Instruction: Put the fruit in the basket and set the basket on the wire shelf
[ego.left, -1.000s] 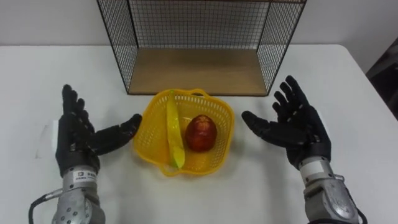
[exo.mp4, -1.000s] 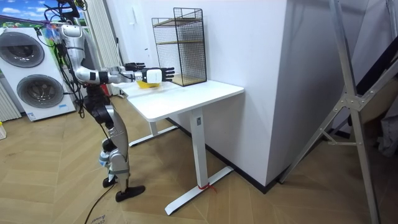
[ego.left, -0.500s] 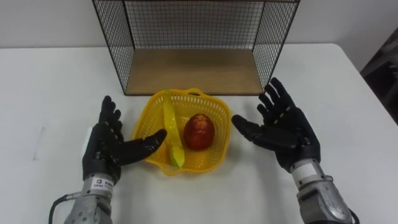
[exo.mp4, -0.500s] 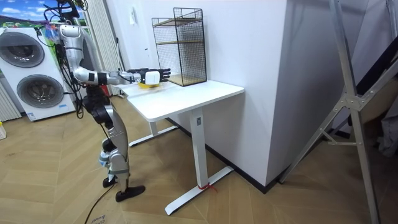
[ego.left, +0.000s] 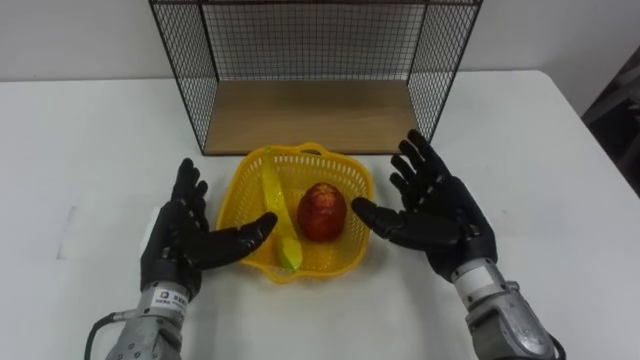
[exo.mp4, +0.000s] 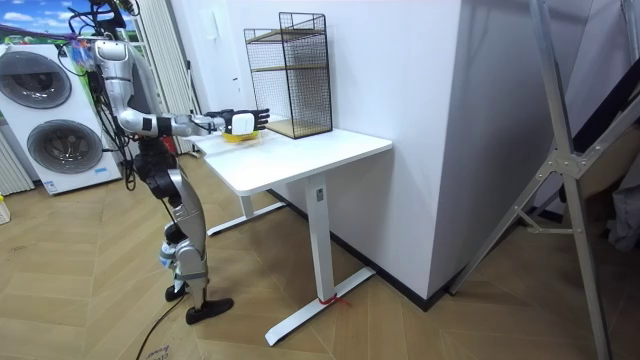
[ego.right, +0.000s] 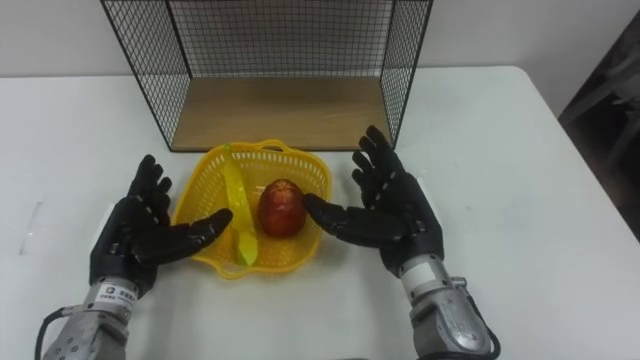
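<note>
1. Basket (ego.left: 335, 256) with banana (ego.left: 274, 200) and apple (ego.left: 322, 211) sits on worktop (ego.left: 90, 150), before shelf (ego.left: 310, 115).
2. Left hand (ego.left: 180, 245) and right hand (ego.left: 447, 215), fingers spread, have closed in on both basket sides; thumbs now reach its rim.

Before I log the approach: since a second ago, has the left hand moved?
Yes. The left hand has moved toward the robot's right, closer to the basket; its thumb now reaches the rim.
</note>
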